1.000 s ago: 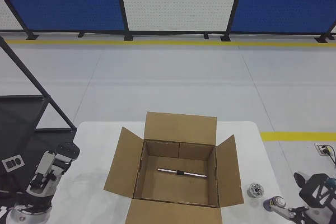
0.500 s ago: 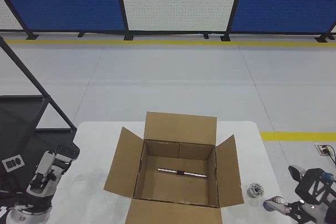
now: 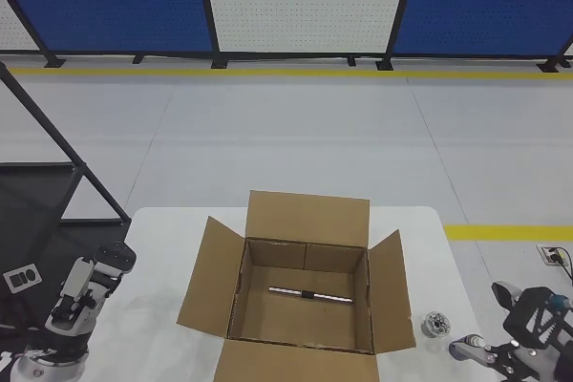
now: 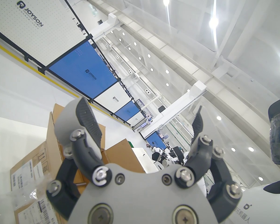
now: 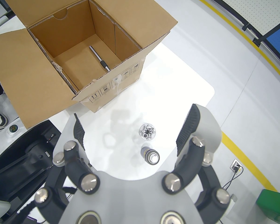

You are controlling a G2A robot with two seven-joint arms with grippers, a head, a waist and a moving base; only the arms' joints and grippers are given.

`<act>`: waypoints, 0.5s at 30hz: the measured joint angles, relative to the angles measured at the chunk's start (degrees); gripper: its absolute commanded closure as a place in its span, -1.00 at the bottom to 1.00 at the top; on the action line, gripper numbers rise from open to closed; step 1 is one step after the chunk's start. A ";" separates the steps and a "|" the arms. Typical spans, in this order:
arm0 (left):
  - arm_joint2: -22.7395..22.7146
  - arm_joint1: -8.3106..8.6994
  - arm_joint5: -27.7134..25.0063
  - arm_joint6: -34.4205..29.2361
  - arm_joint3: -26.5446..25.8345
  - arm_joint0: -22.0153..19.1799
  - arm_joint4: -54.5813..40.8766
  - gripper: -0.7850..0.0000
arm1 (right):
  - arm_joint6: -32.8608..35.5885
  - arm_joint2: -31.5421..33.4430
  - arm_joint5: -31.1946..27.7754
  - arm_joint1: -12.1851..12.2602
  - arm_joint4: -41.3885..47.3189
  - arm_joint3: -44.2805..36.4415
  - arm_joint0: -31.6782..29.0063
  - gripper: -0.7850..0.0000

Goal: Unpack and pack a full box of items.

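An open cardboard box stands mid-table with its flaps spread. A slim metal rod lies on its floor, also plain in the right wrist view as the rod. To the box's right on the white table sit a small round clear part and an upright little can. My right gripper hovers open above them, and both lie between its fingers' lines. The round part is near the table's right edge. My left gripper is open, tilted up toward the ceiling, left of the box.
A black frame stand rises left of the table. My left arm rests at the table's left edge and the right arm at the right corner. A green bin sits on the floor beyond.
A second ago the can stood uncovered in the top view. The right arm has since shifted slightly toward it and now covers it. The left arm is still.
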 measured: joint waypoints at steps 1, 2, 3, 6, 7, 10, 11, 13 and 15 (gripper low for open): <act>0.00 0.00 0.00 0.00 0.00 0.00 0.00 -1.00 | 0.00 0.00 0.00 0.00 0.00 0.00 0.00 -1.00; 0.00 0.00 0.00 0.00 0.00 0.00 0.00 -1.00 | 0.00 0.00 0.00 0.00 0.00 0.00 0.00 -1.00; 0.00 0.00 0.00 0.00 0.00 0.00 0.00 -1.00 | -0.22 -0.05 -0.06 0.00 0.07 0.00 0.04 -1.00; 0.00 0.00 0.00 0.00 0.00 0.00 0.00 -1.00 | -3.53 0.31 -3.26 0.28 0.92 0.00 0.76 -1.00; 0.00 0.00 0.00 0.00 0.00 0.00 0.00 -1.00 | -4.22 0.65 -4.42 0.42 1.28 0.00 1.03 -1.00; 0.00 0.00 0.00 0.00 0.00 0.00 0.00 -1.00 | -5.21 1.71 -8.04 1.06 2.87 0.00 2.69 -1.00; 0.00 0.00 0.00 0.00 0.00 0.00 0.00 -1.00 | -5.24 1.91 -9.04 1.32 3.40 0.00 3.44 -1.00; 0.00 0.00 0.00 0.00 0.00 0.00 0.00 -1.00 | -5.44 1.78 -10.90 2.06 4.63 0.00 5.48 -1.00; 0.00 0.00 0.00 0.00 0.00 0.00 0.00 -1.00 | -6.01 0.65 -11.55 3.14 4.95 0.00 7.79 -1.00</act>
